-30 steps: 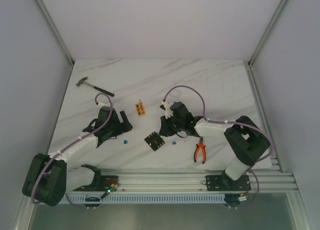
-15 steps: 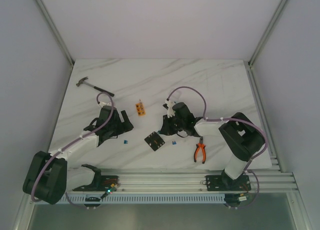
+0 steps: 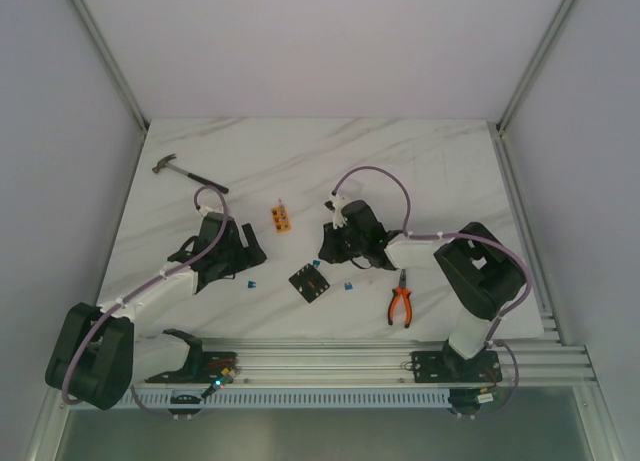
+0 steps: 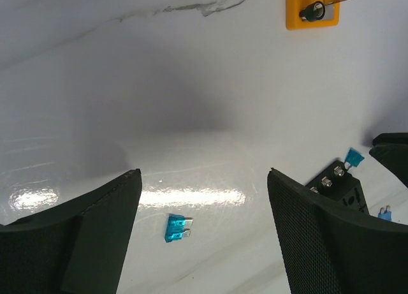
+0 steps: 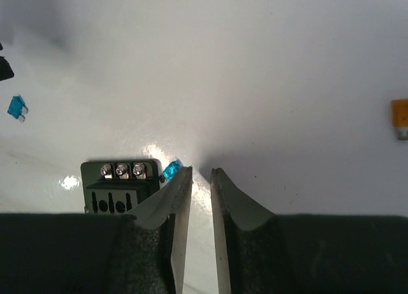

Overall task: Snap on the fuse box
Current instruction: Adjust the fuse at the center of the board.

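Note:
The fuse box [image 3: 309, 282] is a small black square box lying flat on the white table; it also shows in the left wrist view [image 4: 338, 187] and the right wrist view [image 5: 121, 185]. My right gripper [image 3: 323, 260] [image 5: 201, 169] hangs just beyond the box's far right corner, jaws almost together with nothing between them. A tiny blue fuse [image 5: 170, 170] sits at its left fingertip. My left gripper [image 3: 238, 266] [image 4: 204, 179] is open and empty to the left of the box. Another blue fuse [image 4: 176, 227] lies on the table between its jaws.
A small orange block [image 3: 280, 217] lies behind the grippers. Orange-handled pliers [image 3: 401, 304] lie right of the box. A hammer [image 3: 188, 174] lies at the far left. A third blue fuse [image 3: 349, 284] lies between box and pliers.
My right gripper has shifted a little to the left and away from me, near the fuse box's far corner. My left arm has hardly moved.

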`<state>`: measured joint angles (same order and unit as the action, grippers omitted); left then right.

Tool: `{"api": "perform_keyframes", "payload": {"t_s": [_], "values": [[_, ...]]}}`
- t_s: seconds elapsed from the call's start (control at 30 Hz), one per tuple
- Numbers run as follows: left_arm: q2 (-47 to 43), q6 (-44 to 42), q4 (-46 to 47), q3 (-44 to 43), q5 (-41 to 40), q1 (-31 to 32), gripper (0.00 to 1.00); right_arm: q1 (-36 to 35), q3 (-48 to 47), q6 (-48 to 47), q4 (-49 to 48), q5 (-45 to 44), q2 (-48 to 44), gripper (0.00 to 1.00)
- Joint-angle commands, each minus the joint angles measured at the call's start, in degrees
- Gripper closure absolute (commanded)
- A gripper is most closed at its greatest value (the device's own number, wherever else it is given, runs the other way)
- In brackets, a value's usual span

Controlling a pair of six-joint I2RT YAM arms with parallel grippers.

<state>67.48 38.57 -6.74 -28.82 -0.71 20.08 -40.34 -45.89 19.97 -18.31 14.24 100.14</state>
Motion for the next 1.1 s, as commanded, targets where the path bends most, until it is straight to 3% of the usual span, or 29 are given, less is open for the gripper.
{"api": "perform_keyframes", "payload": {"t_s": [0.0,0.17,0.63,1.07], "values": [[-0.6,0.38,-1.9,-0.72,0.08,0.34,0.11,-0.93,0.04,-3.98,4.71,-0.75,-1.6,0.73],[-1.01,0.54,-2.66,0.02,-0.32,0.42,0.11,-2.47,0.79,-7.89,7.92,-4.6,-3.81,0.65],[-0.97,0.83,-2.59,-0.48,-0.63,0.89,0.1,-9.63,-4.95,-14.41,12.44,-14.33,1.72,0.54],[-0.35,1.21,-1.93,-1.67,-0.55,1.18,0.03,-8.86,-6.38,-14.25,19.09,-27.36,3.48,0.59]]}}
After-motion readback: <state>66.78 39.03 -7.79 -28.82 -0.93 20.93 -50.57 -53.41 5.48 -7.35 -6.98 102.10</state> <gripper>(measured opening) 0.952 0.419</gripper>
